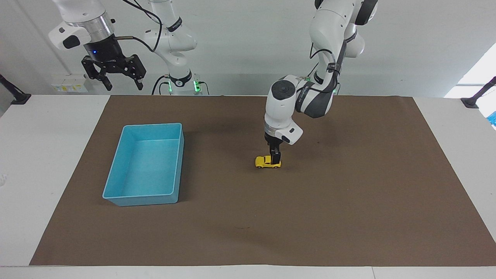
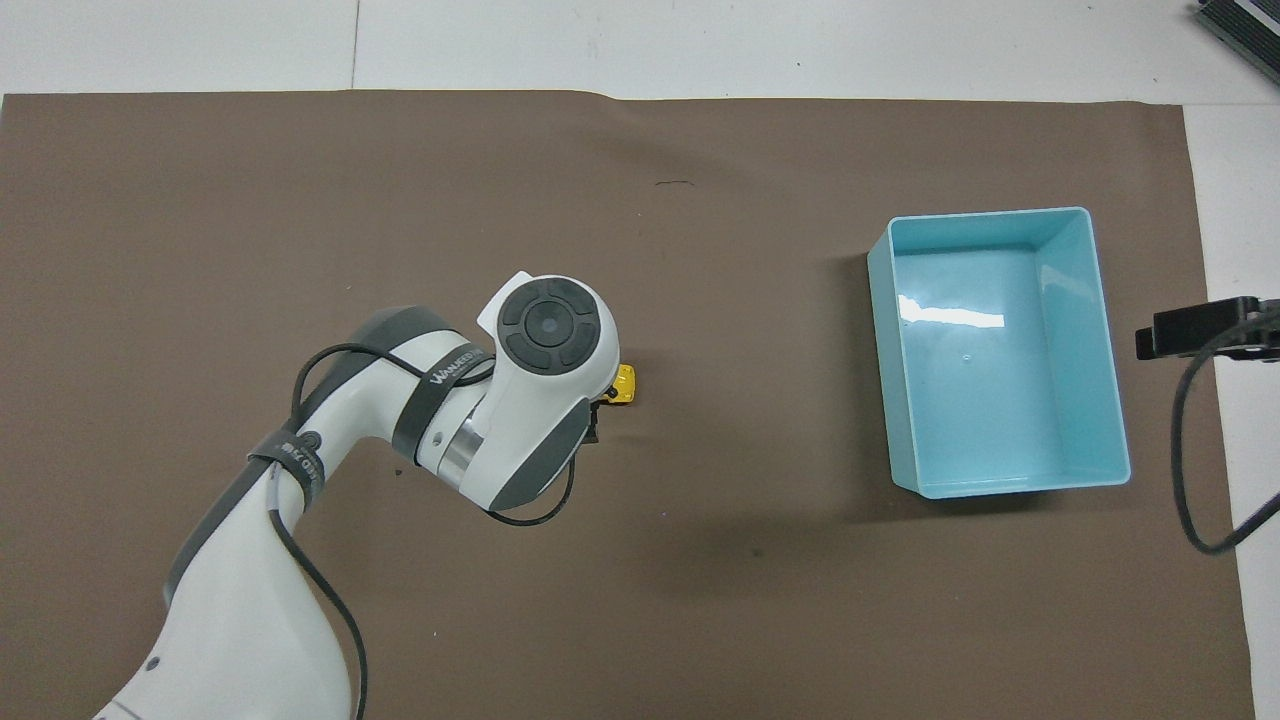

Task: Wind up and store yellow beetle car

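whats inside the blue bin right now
Nothing: the light-blue bin shows a bare floor in both views, no part of it covered. The yellow beetle car sits on the brown mat, under the left tool.

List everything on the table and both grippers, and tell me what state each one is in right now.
yellow beetle car: upright on its wheels on the brown mat, not lifted.
light-blue bin: upright, empty.
left gripper: open, coming down above the car.
right gripper: open, raised, waiting near its base.
brown mat: flat.
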`<state>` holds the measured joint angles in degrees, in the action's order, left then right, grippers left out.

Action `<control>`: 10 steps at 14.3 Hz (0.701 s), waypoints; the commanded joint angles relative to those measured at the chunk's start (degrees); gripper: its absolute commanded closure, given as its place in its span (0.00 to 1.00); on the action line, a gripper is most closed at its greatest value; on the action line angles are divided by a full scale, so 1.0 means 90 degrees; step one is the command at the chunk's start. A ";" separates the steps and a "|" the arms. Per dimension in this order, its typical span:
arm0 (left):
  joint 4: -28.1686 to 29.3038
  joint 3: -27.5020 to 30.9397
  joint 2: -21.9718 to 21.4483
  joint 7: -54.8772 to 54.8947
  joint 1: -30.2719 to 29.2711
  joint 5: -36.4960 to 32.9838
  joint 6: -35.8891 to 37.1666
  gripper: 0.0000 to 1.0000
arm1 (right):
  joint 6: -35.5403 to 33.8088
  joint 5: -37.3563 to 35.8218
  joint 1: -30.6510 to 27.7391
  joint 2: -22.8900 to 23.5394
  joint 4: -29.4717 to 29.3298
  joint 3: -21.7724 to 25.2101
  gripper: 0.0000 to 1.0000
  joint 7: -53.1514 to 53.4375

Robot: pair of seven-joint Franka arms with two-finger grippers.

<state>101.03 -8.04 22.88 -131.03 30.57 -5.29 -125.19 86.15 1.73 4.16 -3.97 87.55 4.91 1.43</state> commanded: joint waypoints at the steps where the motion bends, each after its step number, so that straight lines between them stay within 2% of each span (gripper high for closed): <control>1: -0.0307 0.0102 0.0329 -0.0256 0.0168 -0.0281 -0.0054 0.00 | -0.0012 0.0091 -0.0043 -0.0027 -0.0002 0.0002 0.00 0.0086; 4: -0.0239 0.0102 0.0329 -0.0246 0.0148 -0.0291 -0.0132 0.00 | -0.0022 0.0091 -0.0043 -0.0027 -0.0002 0.0002 0.00 0.0086; 8: -0.0190 0.0092 0.0338 -0.0178 0.0109 -0.0291 -0.0230 0.24 | -0.0022 0.0091 -0.0043 -0.0027 -0.0002 0.0012 0.00 0.0086; 10: -0.0151 0.0092 0.0348 -0.0178 0.0090 -0.0291 -0.0288 0.25 | -0.0022 0.0091 -0.0043 -0.0027 -0.0002 0.0002 0.00 0.0086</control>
<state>99.61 -7.45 25.53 -132.35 31.41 -6.59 -126.52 86.15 1.73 4.16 -3.97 87.55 4.94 1.43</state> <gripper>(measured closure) 0.229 0.000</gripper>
